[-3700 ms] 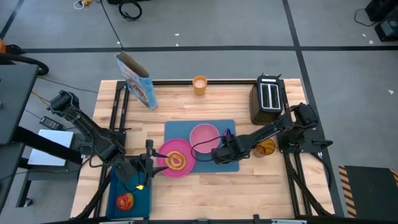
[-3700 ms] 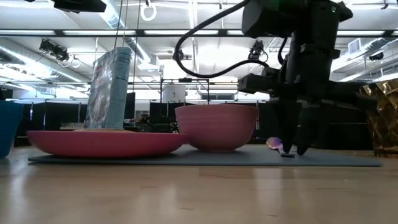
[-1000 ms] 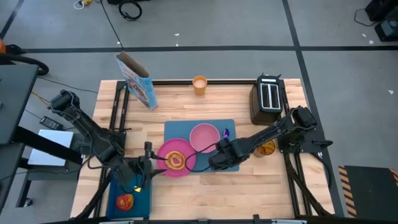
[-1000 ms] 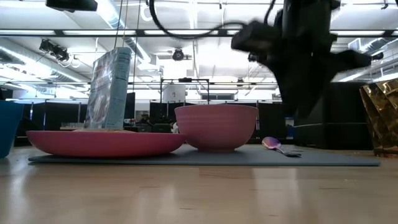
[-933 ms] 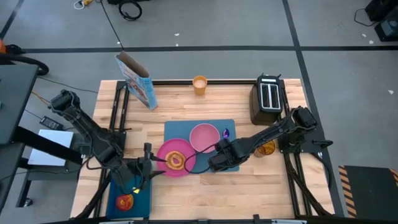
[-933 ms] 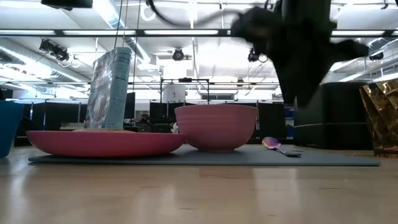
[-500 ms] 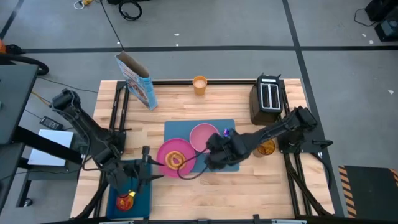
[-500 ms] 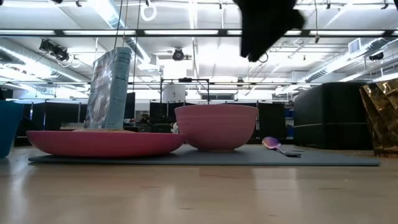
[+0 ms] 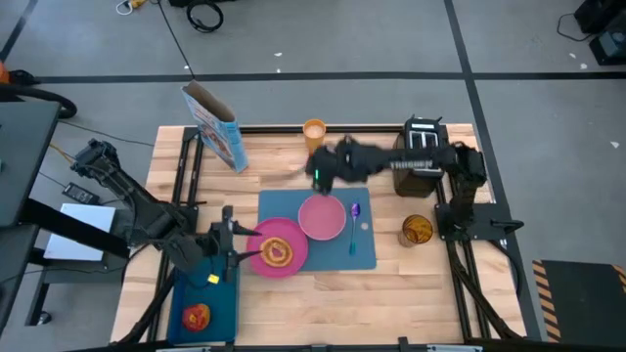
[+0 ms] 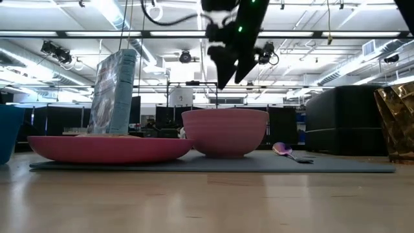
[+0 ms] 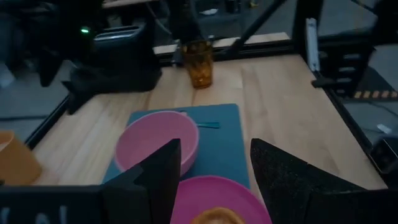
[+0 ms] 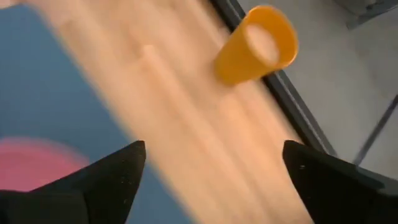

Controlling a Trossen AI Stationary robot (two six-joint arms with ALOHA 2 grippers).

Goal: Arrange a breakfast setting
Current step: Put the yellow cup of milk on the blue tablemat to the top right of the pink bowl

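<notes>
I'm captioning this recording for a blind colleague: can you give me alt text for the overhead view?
The right hand hangs open over the table beside the orange cup, while the left hand waits near the pink plate holding a bagel. On the blue placemat, a spoon lies beside the pink bowl.

We are finding no readable text, brand, number or sign anywhere on the table; the printing on the blue cereal box (image 9: 213, 128) is showing too small in the high view and too dim in the low view to make out.
</notes>
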